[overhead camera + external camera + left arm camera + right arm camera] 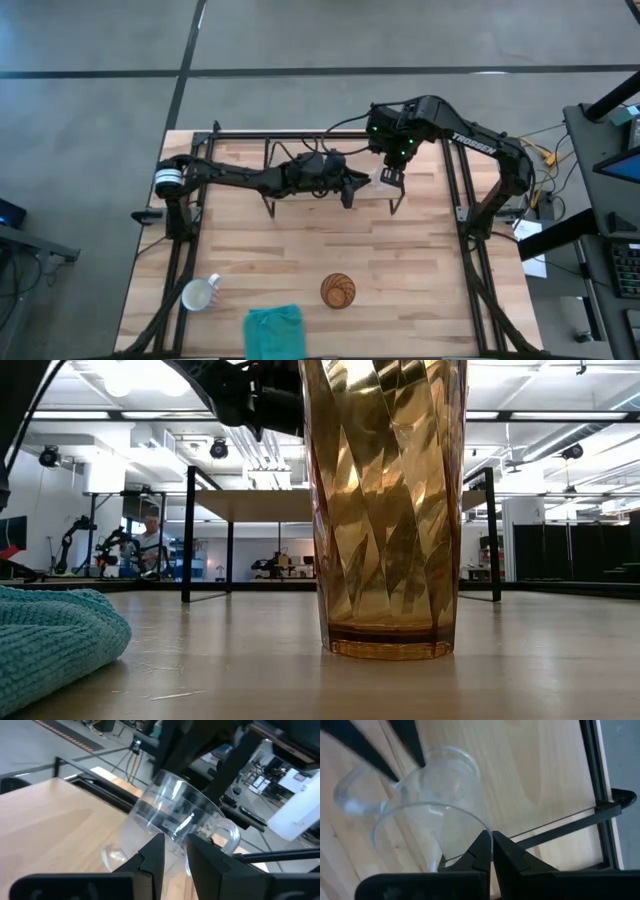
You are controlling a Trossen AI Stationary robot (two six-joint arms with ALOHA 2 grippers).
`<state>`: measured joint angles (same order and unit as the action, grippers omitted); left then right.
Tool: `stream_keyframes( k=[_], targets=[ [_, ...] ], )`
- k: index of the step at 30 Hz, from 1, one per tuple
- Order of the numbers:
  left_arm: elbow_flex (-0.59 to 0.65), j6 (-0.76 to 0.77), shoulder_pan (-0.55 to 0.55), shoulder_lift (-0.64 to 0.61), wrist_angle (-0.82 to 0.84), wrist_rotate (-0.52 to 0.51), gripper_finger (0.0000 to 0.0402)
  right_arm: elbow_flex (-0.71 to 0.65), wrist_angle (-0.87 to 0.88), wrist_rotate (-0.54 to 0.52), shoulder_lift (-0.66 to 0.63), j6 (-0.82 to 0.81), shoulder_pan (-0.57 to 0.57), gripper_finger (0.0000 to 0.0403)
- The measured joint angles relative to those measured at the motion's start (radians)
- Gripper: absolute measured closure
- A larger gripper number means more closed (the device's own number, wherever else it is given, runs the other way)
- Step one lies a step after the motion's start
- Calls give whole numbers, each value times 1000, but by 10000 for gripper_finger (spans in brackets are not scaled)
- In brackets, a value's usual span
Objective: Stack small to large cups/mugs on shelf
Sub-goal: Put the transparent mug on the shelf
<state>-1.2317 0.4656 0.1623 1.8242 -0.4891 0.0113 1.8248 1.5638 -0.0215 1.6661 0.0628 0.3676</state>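
Note:
A small clear glass with a handle (pixel 440 780) is tilted over the right end of the shelf (pixel 545 780), a light-wood board on a black wire frame. Both grippers are shut on it: my left gripper (pixel 175 852) comes from the table's left, my right gripper (pixel 491 842) from above. In the high view they meet at the glass (pixel 382 181). The white mug (pixel 200 293) stands upright on the table near the left front. The amber ribbed tumbler (pixel 338 291) stands upright on its base at the front middle. My left gripper pinches the glass's lower part near the base (pixel 172 837) between its two fingers, beside the handle (pixel 231 834), coming about level from the table's left. Which wall it has, I cannot tell. The glass is tilted. My right gripper pinches the glass's rim (pixel 482 827) between its two fingers, one inside the glass and one outside, slanting down from above. The glass is tilted with its base away from this gripper. Whether it touches the board, I cannot tell.
A teal cloth (pixel 275 330) lies at the table's front edge, left of the tumbler (pixel 385 510). The shelf's black legs (pixel 270 208) stand on the tabletop at mid-table. Black frame rails (pixel 460 200) run along the table's sides. Free board shows left of the glass (pixel 50 820).

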Motion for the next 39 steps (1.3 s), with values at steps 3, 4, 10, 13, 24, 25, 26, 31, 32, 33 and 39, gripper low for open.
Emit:
stream_keyframes(
  k=[3,4,10,13,24,25,26,31,32,33,39],
  targets=[
    [-33,0,0,23,7,15,334,0,2,-2,0,0,1,394],
    [-40,0,0,28,8,18,334,0,3,-5,0,0,1,394],
    [-44,0,0,38,7,23,334,0,-5,-7,0,2,0,394],
    [-41,0,0,38,8,23,334,0,-18,-8,0,17,0,394],
    [-38,0,0,36,17,21,334,0,-45,-8,0,3,0,394],
    [-38,0,0,36,17,21,334,0,-45,-8,0,3,0,394],
    [-38,0,0,36,18,21,334,0,-46,-8,0,3,0,394],
    [-39,0,0,36,16,13,334,0,-57,-62,0,2,-1,390],
    [-39,0,1,36,16,12,334,0,-60,-79,0,2,-1,387],
    [-39,0,2,36,15,12,334,0,-65,-88,0,4,-1,382],
    [-41,0,0,35,14,18,334,0,-98,-95,0,-6,-1,349]
  ],
)
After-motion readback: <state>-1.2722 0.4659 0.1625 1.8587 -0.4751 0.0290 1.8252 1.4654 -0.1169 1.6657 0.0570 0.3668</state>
